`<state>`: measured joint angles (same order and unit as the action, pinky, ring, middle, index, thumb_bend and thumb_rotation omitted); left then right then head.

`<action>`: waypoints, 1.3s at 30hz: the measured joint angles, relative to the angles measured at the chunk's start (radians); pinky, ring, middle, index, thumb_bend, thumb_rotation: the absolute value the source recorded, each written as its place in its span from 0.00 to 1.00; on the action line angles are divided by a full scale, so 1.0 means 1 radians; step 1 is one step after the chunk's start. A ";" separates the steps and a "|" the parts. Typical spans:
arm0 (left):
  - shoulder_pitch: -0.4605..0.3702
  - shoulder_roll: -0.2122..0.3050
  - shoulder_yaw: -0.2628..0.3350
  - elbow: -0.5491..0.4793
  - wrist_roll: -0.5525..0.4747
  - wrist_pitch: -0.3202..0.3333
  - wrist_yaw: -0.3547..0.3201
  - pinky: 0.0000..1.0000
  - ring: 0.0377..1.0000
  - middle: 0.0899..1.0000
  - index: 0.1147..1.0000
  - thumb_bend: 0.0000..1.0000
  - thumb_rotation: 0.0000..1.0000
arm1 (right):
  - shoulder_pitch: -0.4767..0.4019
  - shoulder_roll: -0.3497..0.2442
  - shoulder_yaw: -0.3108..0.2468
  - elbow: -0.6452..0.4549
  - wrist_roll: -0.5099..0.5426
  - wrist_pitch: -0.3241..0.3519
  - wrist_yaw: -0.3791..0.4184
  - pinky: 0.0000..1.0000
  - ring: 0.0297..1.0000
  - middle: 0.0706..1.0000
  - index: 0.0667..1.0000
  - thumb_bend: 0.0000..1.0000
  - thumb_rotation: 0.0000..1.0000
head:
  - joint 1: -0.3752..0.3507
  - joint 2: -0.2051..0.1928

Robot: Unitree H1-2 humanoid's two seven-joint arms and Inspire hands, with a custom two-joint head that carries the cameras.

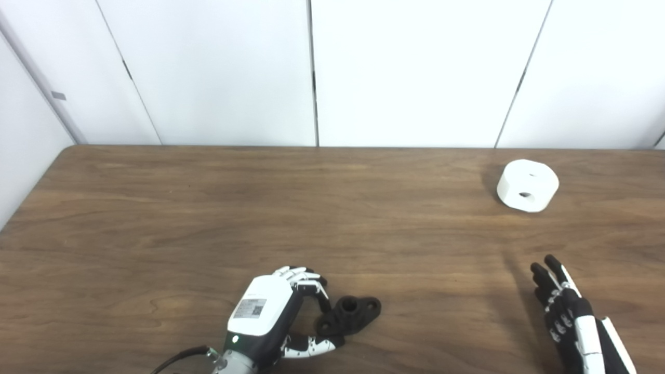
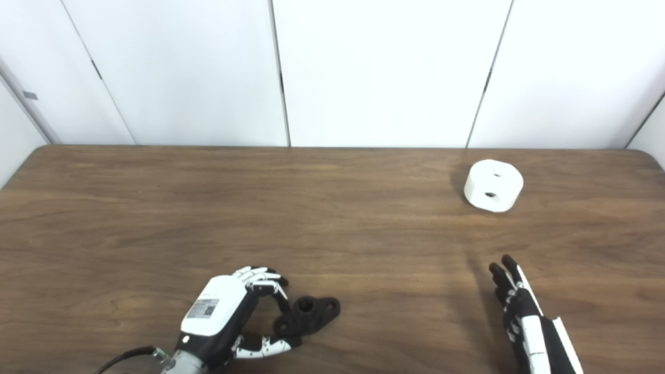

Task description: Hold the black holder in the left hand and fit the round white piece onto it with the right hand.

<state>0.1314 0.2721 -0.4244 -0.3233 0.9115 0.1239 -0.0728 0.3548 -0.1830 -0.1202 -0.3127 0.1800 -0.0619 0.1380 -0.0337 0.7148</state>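
Observation:
The black holder [image 1: 350, 313], a small flanged part with a raised round hub, lies on the wooden table near the front edge. My left hand [image 1: 270, 317] sits just left of it. Its fingers [image 1: 310, 284] curl over the holder's left end and the thumb presses in from below, so the hand is closed on that end while the holder rests on the table. The round white piece [image 1: 527, 185], a thick disc with holes in its top and side, stands far off at the back right. My right hand [image 1: 569, 317] hovers at the front right, fingers straight and apart, holding nothing.
The brown table [image 1: 208, 218] spreads wide between the two parts. White wall panels [image 1: 415, 72] rise behind its back edge. A black cable [image 1: 176, 359] trails from my left wrist at the bottom edge.

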 measured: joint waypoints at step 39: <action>-0.031 -0.026 0.028 0.116 -0.034 -0.127 0.109 0.82 0.81 0.72 0.42 0.52 0.05 | -0.314 -0.134 -0.021 -0.071 -0.563 0.297 -0.067 0.99 0.99 0.95 0.92 0.79 0.31 | -0.222 -0.100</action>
<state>0.1006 0.2457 -0.3960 -0.2071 0.8771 -0.0033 0.0361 0.0404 -0.3165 -0.1412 -0.3840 -0.3829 0.2349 0.0706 -0.2562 0.6151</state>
